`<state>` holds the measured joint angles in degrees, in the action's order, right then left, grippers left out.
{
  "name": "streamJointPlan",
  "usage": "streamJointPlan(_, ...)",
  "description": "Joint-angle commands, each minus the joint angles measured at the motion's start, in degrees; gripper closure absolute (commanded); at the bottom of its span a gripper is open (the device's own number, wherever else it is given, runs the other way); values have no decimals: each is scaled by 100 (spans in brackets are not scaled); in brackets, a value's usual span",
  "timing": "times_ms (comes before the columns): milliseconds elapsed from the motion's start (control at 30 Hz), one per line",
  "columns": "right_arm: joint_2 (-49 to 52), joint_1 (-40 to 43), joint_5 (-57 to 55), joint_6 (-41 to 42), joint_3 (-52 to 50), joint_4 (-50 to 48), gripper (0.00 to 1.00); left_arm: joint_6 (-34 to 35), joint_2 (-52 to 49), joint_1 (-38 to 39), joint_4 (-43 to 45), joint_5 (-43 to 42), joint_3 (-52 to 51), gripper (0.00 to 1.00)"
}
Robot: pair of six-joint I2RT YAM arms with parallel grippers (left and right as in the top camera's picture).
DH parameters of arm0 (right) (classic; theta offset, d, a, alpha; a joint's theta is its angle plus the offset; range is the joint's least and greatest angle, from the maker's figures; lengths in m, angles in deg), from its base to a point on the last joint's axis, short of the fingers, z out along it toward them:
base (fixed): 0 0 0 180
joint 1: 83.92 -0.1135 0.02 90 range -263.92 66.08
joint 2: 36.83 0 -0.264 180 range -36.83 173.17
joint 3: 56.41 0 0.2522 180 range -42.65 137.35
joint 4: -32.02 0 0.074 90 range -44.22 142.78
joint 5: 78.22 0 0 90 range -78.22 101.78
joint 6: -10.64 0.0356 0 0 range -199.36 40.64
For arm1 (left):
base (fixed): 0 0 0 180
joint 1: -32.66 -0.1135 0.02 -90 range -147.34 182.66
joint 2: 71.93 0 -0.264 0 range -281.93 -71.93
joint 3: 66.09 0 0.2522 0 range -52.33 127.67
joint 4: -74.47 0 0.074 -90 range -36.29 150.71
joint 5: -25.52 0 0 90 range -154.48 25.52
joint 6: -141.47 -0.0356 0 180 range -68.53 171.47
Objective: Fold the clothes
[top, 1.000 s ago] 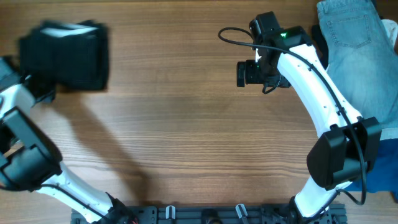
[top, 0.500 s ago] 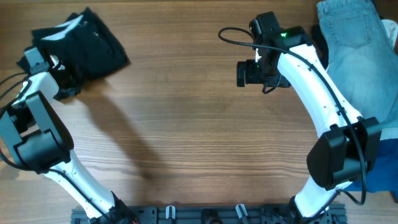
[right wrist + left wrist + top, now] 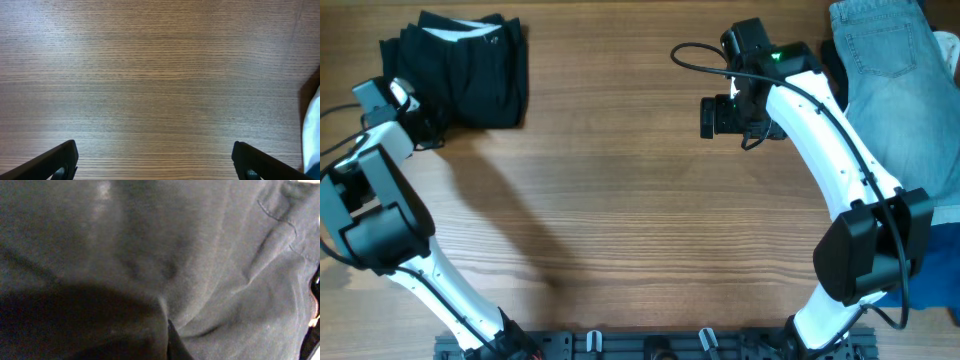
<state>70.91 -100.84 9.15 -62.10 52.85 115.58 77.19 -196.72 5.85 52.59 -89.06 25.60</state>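
Observation:
The black garment [image 3: 455,68] lies folded into a rough square at the table's far left, with a strip of white label showing at its top edge. My left gripper [image 3: 423,130] is at its lower left corner. The left wrist view is filled with the black cloth [image 3: 200,255], which bunches into a crease at the fingertip [image 3: 172,345], so the gripper looks shut on it. My right gripper [image 3: 712,118] hangs open and empty over bare wood right of centre; its two fingertips frame bare table in the right wrist view [image 3: 155,160].
A light-blue denim garment [image 3: 885,70] lies at the far right, partly under the right arm. Royal blue cloth [image 3: 938,270] shows at the right edge. A white edge [image 3: 312,130] shows at the right in the wrist view. A rail [image 3: 650,345] runs along the front edge.
The left arm moved down and to the right. The black garment went with it, turning from a slanted heap into a squarer stack at the far edge. The right arm has not moved.

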Motion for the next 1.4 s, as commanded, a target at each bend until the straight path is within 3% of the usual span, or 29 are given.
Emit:
streamJointPlan(0, -94, 13, -57, -74, 70, 37, 0, 481, -177, 365, 376, 485, -87, 96)
streamJointPlan(200, -94, 13, -57, -76, 70, 212, 0, 476, -177, 404, 765, 1423, -87, 96)
streamJointPlan(267, -94, 13, -57, -74, 70, 280, 0, 476, -177, 289, 1032, 1419, -87, 96)
streamJointPlan(367, -94, 13, -57, -74, 70, 365, 0, 476, -177, 240, 1410, 1397, -87, 87)
streamJointPlan(500, -94, 13, -57, -68, 70, 367, 0, 479, -188, 269, 1528, 1357, -87, 87)
streamJointPlan(533, -94, 13, -57, -70, 70, 365, 0, 479, -188, 269, 1558, 1357, -87, 79)
streamJointPlan(567, -94, 13, -57, -66, 70, 365, 0, 481, -188, 269, 1567, 1353, -87, 65)
streamJointPlan(600, -94, 13, -57, -59, 70, 363, 0, 479, -186, 269, 1517, 1244, -87, 33)
streamJointPlan(633, -94, 13, -55, -52, 70, 363, 0, 479, -173, 269, 1488, 981, -87, 9)
streamJointPlan(667, -94, 13, -52, -55, 70, 361, 0, 481, -140, 262, 1401, 835, -87, 1)
streamJointPlan(933, -94, 13, -35, -57, 70, 328, 0, 474, 1687, 177, -1156, 1119, -87, 0)
streamJointPlan(967, -94, 13, -35, -57, 70, 308, 0, 472, 1921, 184, -1233, 1119, -87, 0)
streamJointPlan(1000, -94, 13, -31, -59, 70, 245, 0, 459, 2129, 184, -1084, 1117, -87, 7)
streamJointPlan(1033, -94, 13, -28, -66, 70, 212, 0, 404, 2194, 190, -780, 1117, -87, 24)
streamJointPlan(1067, -94, 13, 13, -81, 70, 166, 0, 372, 2190, 199, -343, 1119, -87, 77)
streamJointPlan(1100, -94, 13, 105, -81, 70, 144, 0, 323, 2114, 205, 28, 1123, -87, 96)
streamJointPlan(1267, -94, 13, 251, -184, 70, 186, 0, 302, 1270, 251, 807, 2732, -87, 96)
streamJointPlan(1367, -94, 13, 269, -184, 70, 188, 0, -2, 664, 254, 1357, 2940, -87, 96)
